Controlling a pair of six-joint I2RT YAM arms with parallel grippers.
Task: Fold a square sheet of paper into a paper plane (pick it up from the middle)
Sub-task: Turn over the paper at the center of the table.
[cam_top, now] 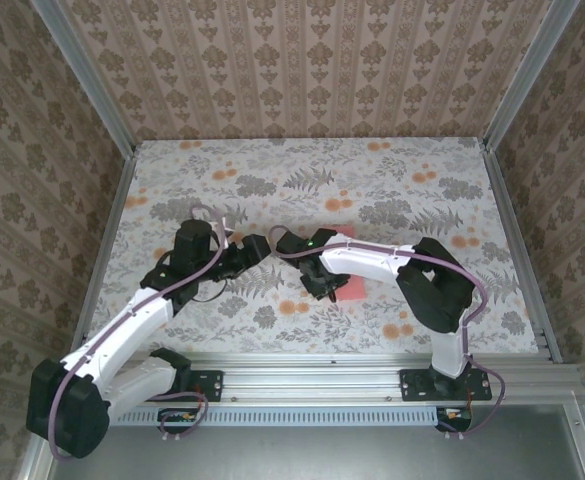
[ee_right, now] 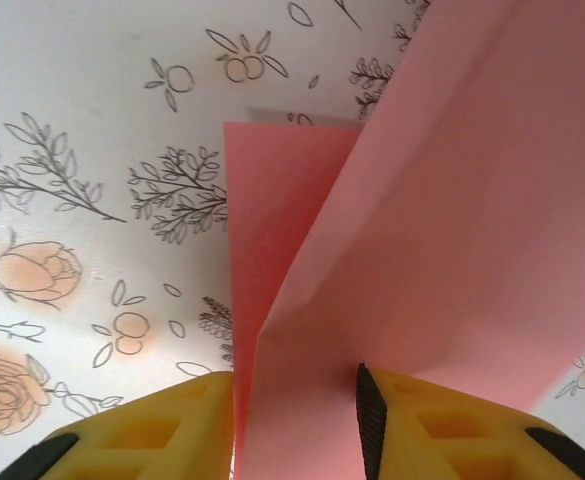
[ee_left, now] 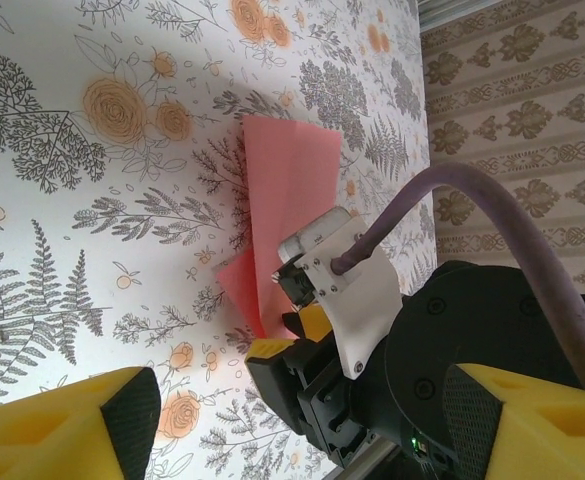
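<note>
Desk (cam_top: 222, 170) surface: floral print, enclosed by patterned walls (cam_top: 302, 60) on three sides. The salmon-pink sheet of paper (cam_top: 352, 288) lies right of the desk's centre, partly folded. From the right wrist, one flap (ee_right: 282, 230) lies flat on the desk and a larger panel (ee_right: 462, 200) rises at a slant from a crease. The right tool (cam_top: 322, 285) stands directly over the left edge of the sheet. Its yellow fingers (ee_right: 142, 435) are parted on either side of the raised crease with paper filling the gap between them, so the state is recorded as released, not clenched. The left tool (cam_top: 262, 248) hangs just left of the right arm's wrist, apart from the sheet. From its own camera the left tool (ee_left: 297, 400) has its jaws spread wide and grasps nothing, and the folded sheet (ee_left: 292, 180) is seen beyond the right arm's black wrist housing (ee_left: 472, 350).
</note>
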